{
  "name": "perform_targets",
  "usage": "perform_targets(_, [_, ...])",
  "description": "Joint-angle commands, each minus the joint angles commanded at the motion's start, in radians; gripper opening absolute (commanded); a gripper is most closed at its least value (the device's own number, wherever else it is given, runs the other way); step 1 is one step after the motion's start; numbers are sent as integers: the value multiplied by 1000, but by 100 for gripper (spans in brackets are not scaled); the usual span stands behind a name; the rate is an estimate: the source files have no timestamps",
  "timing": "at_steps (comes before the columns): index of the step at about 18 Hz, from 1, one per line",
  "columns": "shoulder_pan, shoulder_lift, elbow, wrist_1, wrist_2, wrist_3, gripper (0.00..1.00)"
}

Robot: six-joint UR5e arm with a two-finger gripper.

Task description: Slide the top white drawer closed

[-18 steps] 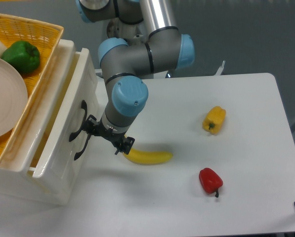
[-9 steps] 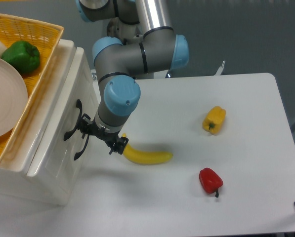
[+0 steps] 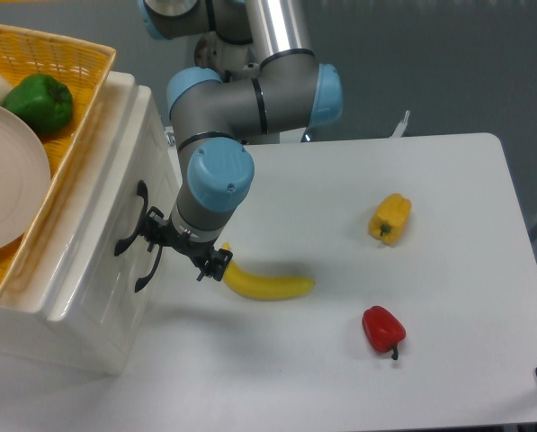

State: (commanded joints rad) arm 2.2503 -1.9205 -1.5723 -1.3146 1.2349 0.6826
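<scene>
The top white drawer (image 3: 102,238) sits pushed into the white cabinet at the left, its front about level with the cabinet face. Its black curved handle (image 3: 133,219) faces the table. My gripper (image 3: 183,250) hangs low beside that front, its left black edge touching or nearly touching the handle. The blue wrist joint (image 3: 219,175) leaves both black fingers in view, spread wide open. Nothing visible is held.
A yellow wicker basket (image 3: 79,63) on the cabinet holds a green pepper (image 3: 39,102) and a plate (image 3: 7,180). A second black handle (image 3: 147,267) sits lower. A banana (image 3: 266,284) lies just right of the gripper; a yellow pepper (image 3: 390,218) and red pepper (image 3: 382,328) lie farther right.
The drawer has slid left into the cabinet, closing the gap seen a second ago. The gripper moved left with it and has barely shifted in the last half second.
</scene>
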Motion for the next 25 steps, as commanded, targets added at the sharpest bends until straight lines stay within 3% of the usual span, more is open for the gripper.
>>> perform_targets(6, [32,0,18,14,26,23,100])
perform_targets(11, [123,20,29,12,124,196,100])
perform_targets(21, [333,15,31,17,170,457,100])
perform_targets(25, [376,17,41,18,256,564,100])
